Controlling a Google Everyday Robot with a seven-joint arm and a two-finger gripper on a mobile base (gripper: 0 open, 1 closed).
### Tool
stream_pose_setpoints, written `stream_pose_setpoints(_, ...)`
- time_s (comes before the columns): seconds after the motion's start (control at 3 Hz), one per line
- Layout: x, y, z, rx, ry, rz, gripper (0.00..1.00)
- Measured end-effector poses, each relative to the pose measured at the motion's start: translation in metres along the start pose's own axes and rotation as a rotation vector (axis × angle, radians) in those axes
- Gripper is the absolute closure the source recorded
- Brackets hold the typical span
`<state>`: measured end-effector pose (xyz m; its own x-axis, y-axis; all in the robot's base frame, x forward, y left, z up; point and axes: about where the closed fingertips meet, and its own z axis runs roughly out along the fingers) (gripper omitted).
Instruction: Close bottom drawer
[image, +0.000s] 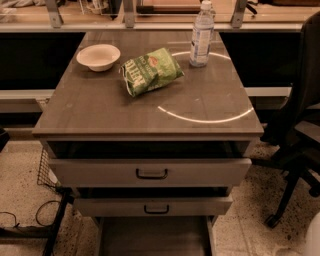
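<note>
The bottom drawer (155, 239) is pulled far out towards me. Its long plain tray runs under the middle drawer down to the lower edge of the view, and its front and handle are cut off there. Above it, the middle drawer (155, 206) and the taller top drawer (150, 172) each stand a little open, with small dark handles. My gripper is not in view.
The cabinet top (100, 110) holds a white bowl (98, 56), a green chip bag (150, 71) and a water bottle (201, 34). A black office chair (300, 135) stands at the right. A wire basket (46, 170) and cables (30, 220) lie at the left on the floor.
</note>
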<state>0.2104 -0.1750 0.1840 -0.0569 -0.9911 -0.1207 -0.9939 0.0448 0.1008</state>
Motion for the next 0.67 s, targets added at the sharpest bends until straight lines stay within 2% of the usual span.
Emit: stream_pose_setpoints(0.67,-0.022,-0.019,0.046,0.007,-0.029,-0.028,1.00)
